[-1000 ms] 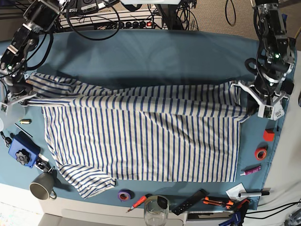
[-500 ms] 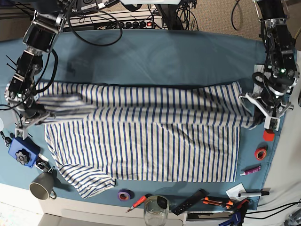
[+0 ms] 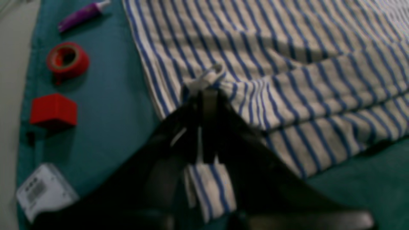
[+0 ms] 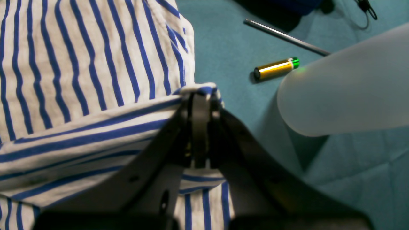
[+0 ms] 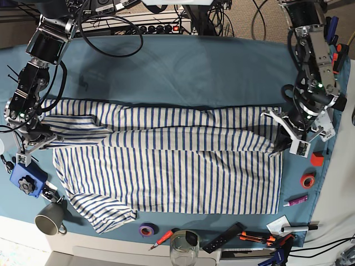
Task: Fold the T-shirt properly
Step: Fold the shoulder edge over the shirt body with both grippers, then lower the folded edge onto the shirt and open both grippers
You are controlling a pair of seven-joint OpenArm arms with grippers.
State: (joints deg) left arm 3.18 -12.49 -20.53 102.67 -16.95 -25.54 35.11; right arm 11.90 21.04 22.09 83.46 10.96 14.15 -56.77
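Your left gripper is pinching the T-shirt at its far corner, and your right gripper is clamping the opposite corner, just beside the gold battery. You're holding a folded band of striped cloth between them, its long axis running arm to arm across the teal table cloth. The flat body is lying toward the near table edge from both grippers, each equally close.

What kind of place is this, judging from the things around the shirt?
Probably a robotics lab bench: a teal table cloth under a striped T-shirt, loose cables at the front right corner, and screwdriver and tape rolls along the front.
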